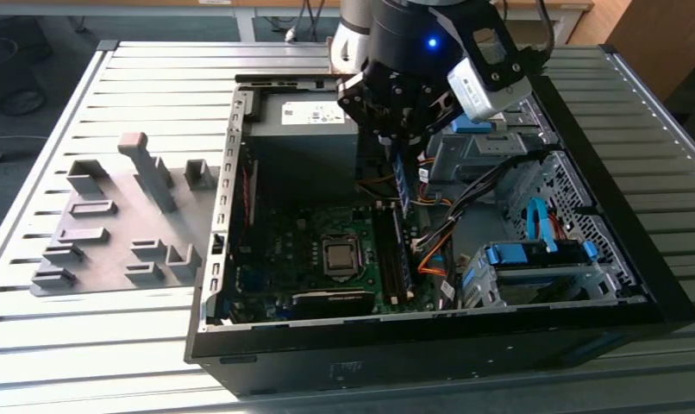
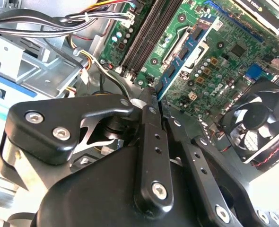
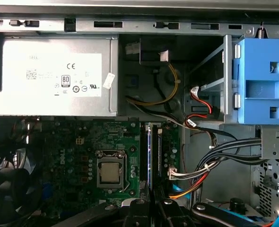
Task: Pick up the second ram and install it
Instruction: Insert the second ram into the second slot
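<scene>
Overhead, the gripper point(image 1: 403, 164) hung inside the open computer case point(image 1: 324, 362), its fingers clenched on the second ram point(image 1: 402, 183), which stood on edge just above the motherboard point(image 1: 313, 241). Seen in the first wrist view, the second ram point(image 3: 149, 156) lay over the memory slots point(image 3: 154, 161) just beside the processor socket point(image 3: 110, 171), below the grey power supply point(image 3: 49, 78).

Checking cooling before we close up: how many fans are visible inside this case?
1: a black case fan at the motherboard's edge, seen in both wrist views. The CPU socket carries none; the power supply may hide another.
</scene>
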